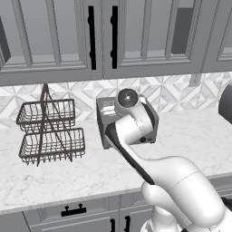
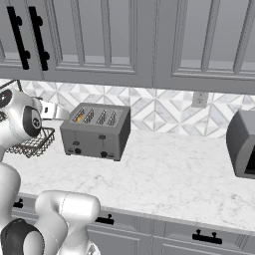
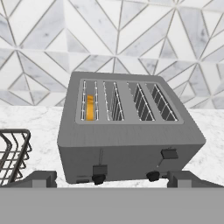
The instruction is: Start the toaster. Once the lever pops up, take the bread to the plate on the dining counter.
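Just ahead of and below the wide-open gripper [image 3: 112, 177] stood the toaster [image 3: 131, 140] on the marble counter [image 3: 35, 118], front facing the hand. Its left lever [image 3: 100, 169] sat lower, apparently already down, beneath the slot holding the bread [image 3: 90, 107].

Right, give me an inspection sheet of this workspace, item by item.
Surface: white grey-veined marble counter, over grey drawers.
Job's things: toaster stands upright near the backsplash; bread sits down in its leftmost slot as the hand view shows it. The left lever sits lower than the right lever.
Clutter: two-tier wire basket to the toaster's left; a dark grey appliance at the right edge.
Pincer: pincer open, holding nothing, in front of the toaster's face.
Cables: nothing seen.
Surroundings: grey wall cabinets with black handles, patterned tile backsplash, wall outlet.
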